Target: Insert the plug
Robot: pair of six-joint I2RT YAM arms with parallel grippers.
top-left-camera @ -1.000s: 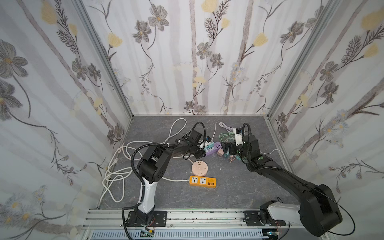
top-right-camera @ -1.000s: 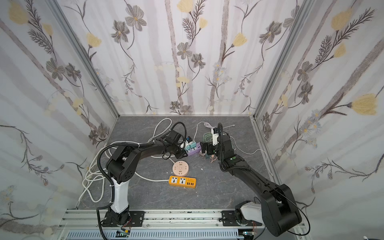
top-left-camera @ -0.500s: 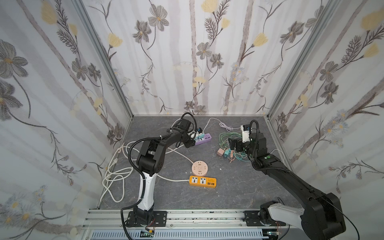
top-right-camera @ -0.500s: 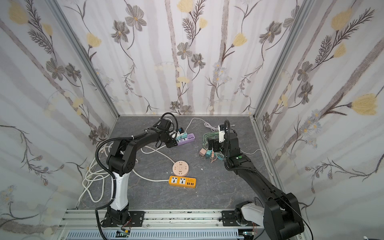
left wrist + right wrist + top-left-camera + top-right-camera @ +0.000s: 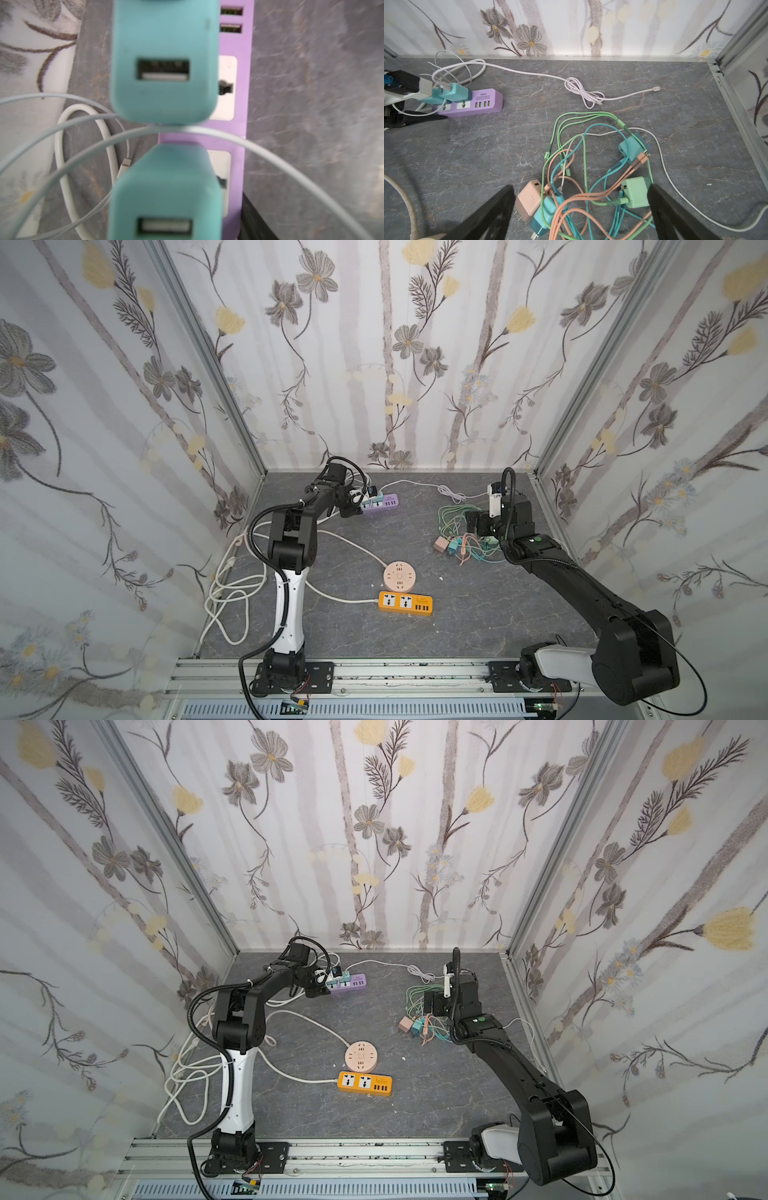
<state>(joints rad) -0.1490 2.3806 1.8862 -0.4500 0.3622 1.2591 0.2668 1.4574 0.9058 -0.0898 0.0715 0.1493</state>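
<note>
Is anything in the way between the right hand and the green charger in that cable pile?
Nothing blocks it. The open right hand hangs over the pile with the green charger just inside one finger; only loose cables lie beside it.

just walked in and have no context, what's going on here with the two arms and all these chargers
The left end effector is at the purple power strip, which has two teal chargers plugged in. Whether it grips the strip is not clear. The right end effector hovers wide open over a tangle of loose chargers and cables. The orange power strip and round pink socket sit nearer the front, away from both.
</note>
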